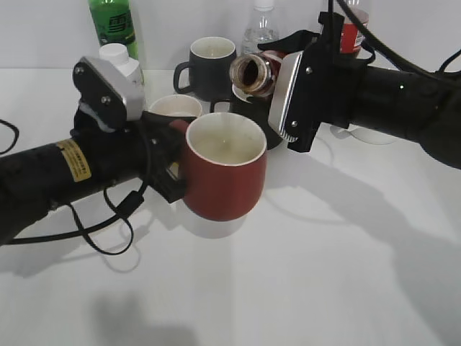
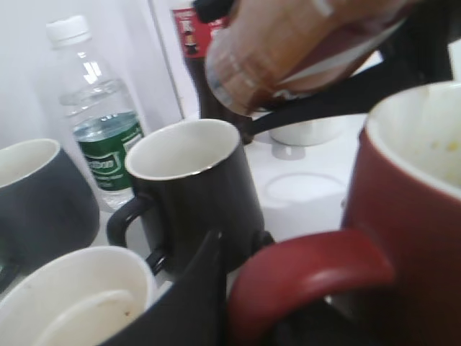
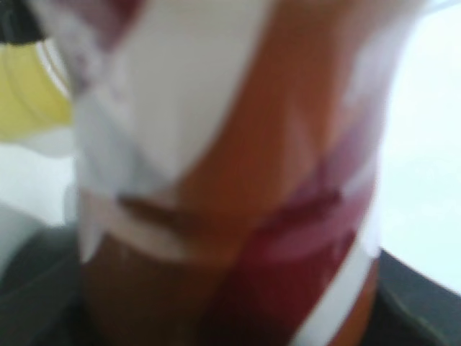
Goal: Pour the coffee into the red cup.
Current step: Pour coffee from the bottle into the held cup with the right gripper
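The red cup (image 1: 225, 173) is a large dark red mug with a pale inside. My left gripper (image 1: 167, 162) is shut on its loop handle (image 2: 310, 270) and holds it in the middle of the table. My right gripper (image 1: 292, 90) is shut on the coffee bottle (image 1: 253, 75), which lies tilted on its side with its open mouth facing left, above and just behind the cup's rim. Dark coffee shows in the mouth; no stream is visible. The bottle's swirl label fills the right wrist view (image 3: 238, 180), blurred. The bottle neck shows in the left wrist view (image 2: 288, 50).
Behind the cup stand a black mug (image 1: 209, 66), another black mug (image 2: 198, 194), a pale cup (image 1: 175, 107), a green bottle (image 1: 113, 25), a clear water bottle (image 2: 97, 122) and a red-labelled bottle (image 1: 353, 32). A cable (image 1: 108, 231) lies at left.
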Robot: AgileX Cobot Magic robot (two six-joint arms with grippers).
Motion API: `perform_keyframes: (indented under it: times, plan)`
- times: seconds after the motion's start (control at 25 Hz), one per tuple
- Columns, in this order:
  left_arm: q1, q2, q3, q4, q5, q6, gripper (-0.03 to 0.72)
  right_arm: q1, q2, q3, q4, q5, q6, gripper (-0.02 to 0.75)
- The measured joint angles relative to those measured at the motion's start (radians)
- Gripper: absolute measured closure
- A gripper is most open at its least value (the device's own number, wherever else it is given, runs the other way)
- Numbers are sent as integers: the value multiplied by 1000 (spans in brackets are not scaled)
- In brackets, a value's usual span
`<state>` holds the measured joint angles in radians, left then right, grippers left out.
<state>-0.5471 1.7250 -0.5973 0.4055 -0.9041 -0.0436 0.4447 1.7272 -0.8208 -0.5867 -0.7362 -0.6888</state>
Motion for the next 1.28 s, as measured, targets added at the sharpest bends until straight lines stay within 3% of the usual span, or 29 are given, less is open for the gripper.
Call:
perform_keyframes:
  times: [0.44,1.28]
  plan:
    - [-2,0,-23,72,43,0,615,0,0,0,-2,0,-175,234]
    - [-3,0,-25,107,46,0,615,0,0,0,1,-17,-435,234]
